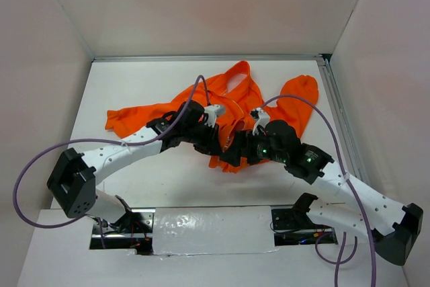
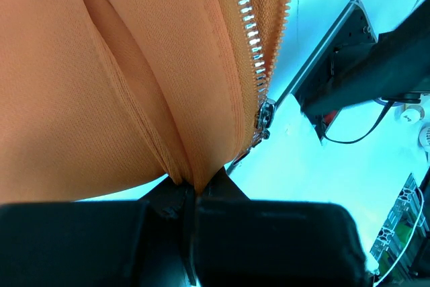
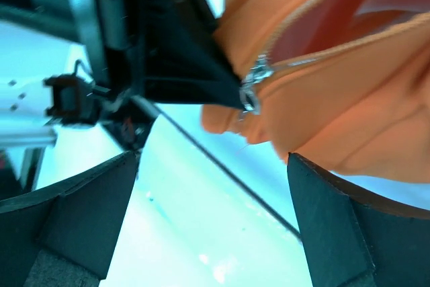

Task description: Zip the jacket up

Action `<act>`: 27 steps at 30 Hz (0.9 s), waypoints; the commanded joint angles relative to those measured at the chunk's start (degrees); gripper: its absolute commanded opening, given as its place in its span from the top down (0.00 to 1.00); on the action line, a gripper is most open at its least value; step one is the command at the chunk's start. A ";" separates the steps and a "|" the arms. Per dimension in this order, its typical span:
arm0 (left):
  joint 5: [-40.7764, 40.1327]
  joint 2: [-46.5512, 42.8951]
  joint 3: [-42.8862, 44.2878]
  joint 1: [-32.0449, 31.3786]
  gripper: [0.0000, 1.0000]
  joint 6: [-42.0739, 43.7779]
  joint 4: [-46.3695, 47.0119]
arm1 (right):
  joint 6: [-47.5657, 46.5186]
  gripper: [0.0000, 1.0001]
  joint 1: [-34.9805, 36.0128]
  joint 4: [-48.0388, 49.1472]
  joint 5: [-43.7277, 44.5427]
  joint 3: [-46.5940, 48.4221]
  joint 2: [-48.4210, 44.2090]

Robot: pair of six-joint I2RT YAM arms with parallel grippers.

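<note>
— Orange fleece fills the middle of the worktop (image 1: 134,78). The jacket (image 1: 228,109) lies crumpled there with its sleeves flung out, and both arms meet at its near hem. How far along is it, would you say?

— Barely begun, I'd judge. In the right wrist view the slider (image 3: 251,90) sits at the bottom end of the zipper. Above it the two front edges part and show the darker inside. Almost the whole run is left to close.

— And the claws?

— The left claw (image 2: 191,189) is closed tight, pinching a fold of the jacket's hem just beside the zipper teeth (image 2: 250,38). The right claw (image 3: 211,166) is spread wide with nothing in it. The slider lies ahead of it, in line with the gap between its fingers, but apart from them.

— So the pull tab needs gripping next?

— Likely, with the left keeping the hem taut. But I can't make out the tab itself, because the metal is small and blurred.

— Anything else hidden?

— From above, the arms cover the hem and the zipper's lower part, so neither claw's tips show there. Whether both rows are properly seated in the slider, I cannot tell.
</note>
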 commanded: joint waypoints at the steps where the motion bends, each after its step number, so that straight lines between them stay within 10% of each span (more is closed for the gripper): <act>1: 0.77 -3.44 0.49 -0.53 1.00 -0.65 1.25 | 0.22 0.00 0.71 4.53 -6.64 1.83 -0.13; 10: 0.68 -4.23 0.75 -0.62 1.00 -1.35 0.55 | 2.50 0.00 0.71 12.53 -11.93 0.78 7.16; 27: 2.53 -7.13 -1.70 -0.88 1.00 -1.79 1.61 | 5.24 0.09 -0.78 13.07 4.76 -0.98 7.88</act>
